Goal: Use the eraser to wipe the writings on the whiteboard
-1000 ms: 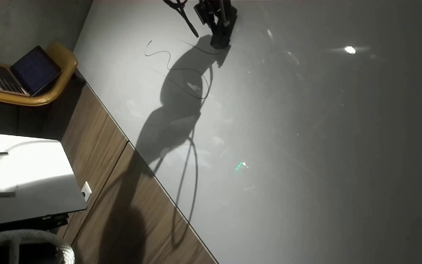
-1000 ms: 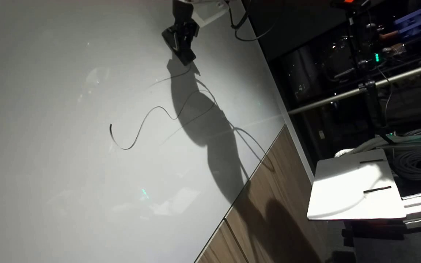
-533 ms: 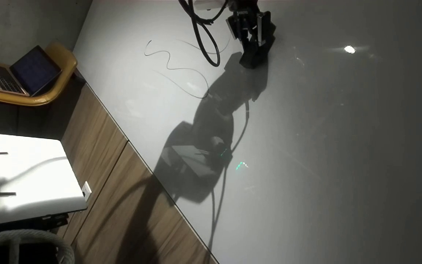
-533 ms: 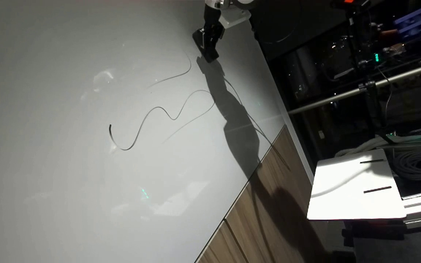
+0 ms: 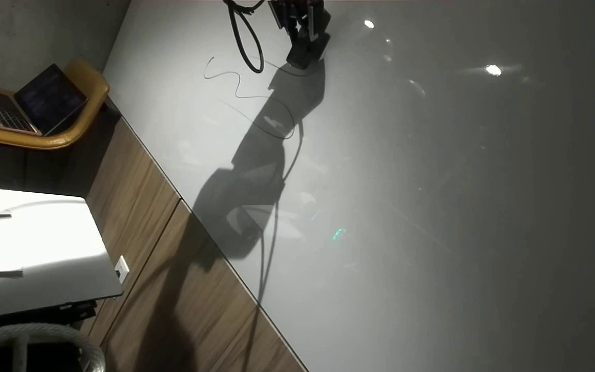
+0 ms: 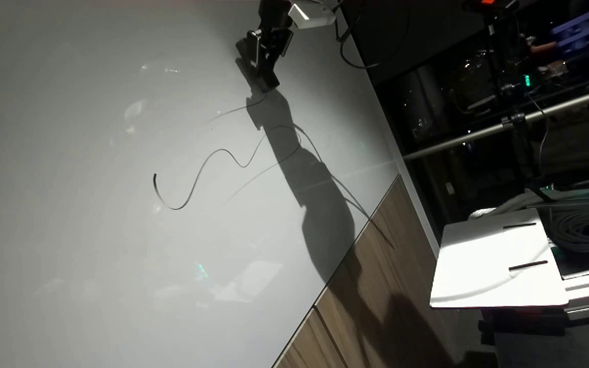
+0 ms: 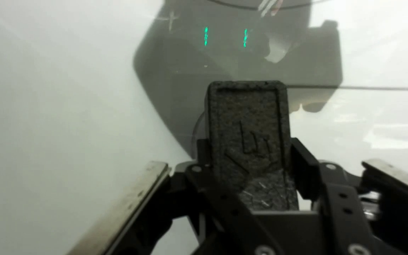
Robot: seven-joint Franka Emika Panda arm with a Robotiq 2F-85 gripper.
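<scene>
Wall (image 5: pixel 24 41): grey, mottled, in an exterior view.
Chair (image 5: pixel 91 88): mustard, curved rim; I see it near the wall.
Laptop (image 5: pixel 52 98): open on the chair, screen dark.
Panels (image 5: pixel 215 294): brown wood grain, a dark seam, in both exterior views.
Socket (image 5: pixel 122 268): white plate, showing right by the table edge.
Table (image 6: pixel 468 271): white top, two dark bars (image 6: pixel 528 265) on it; both exterior views show such a top, whether the same one I can't tell.
Far side (image 6: pixel 443 112): near black, light specks; window or open room, I can't tell.
Rail (image 6: pixel 478 133): pale, slanting across that dark.
Coil (image 6: pixel 583 232): grey cable, near the table.
Light: hard glare (image 5: pixel 34 227) on the table, long shadow (image 5: pixel 171 330) over the panels.
</scene>
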